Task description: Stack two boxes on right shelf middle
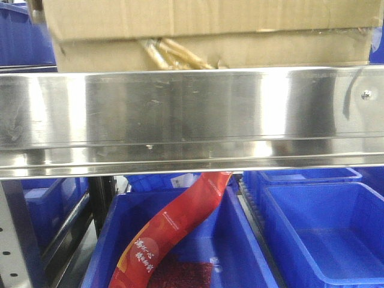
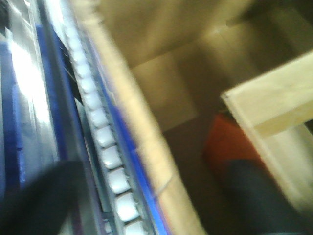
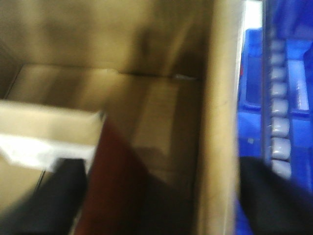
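Two end effectors straddle one open brown corrugated cardboard box (image 1: 204, 36) on the shiny stainless-steel shelf (image 1: 192, 114): left end effector (image 2: 146, 196) spread across its wall, right end effector (image 3: 151, 196) likewise, probably steadying it for stacking above blue plastic bins (image 1: 324, 234).

Only one item bears text: the red banner (image 1: 174, 231) hanging into a blue bin (image 1: 240, 252) carries white Chinese characters and a small white line, both too blurred to read.
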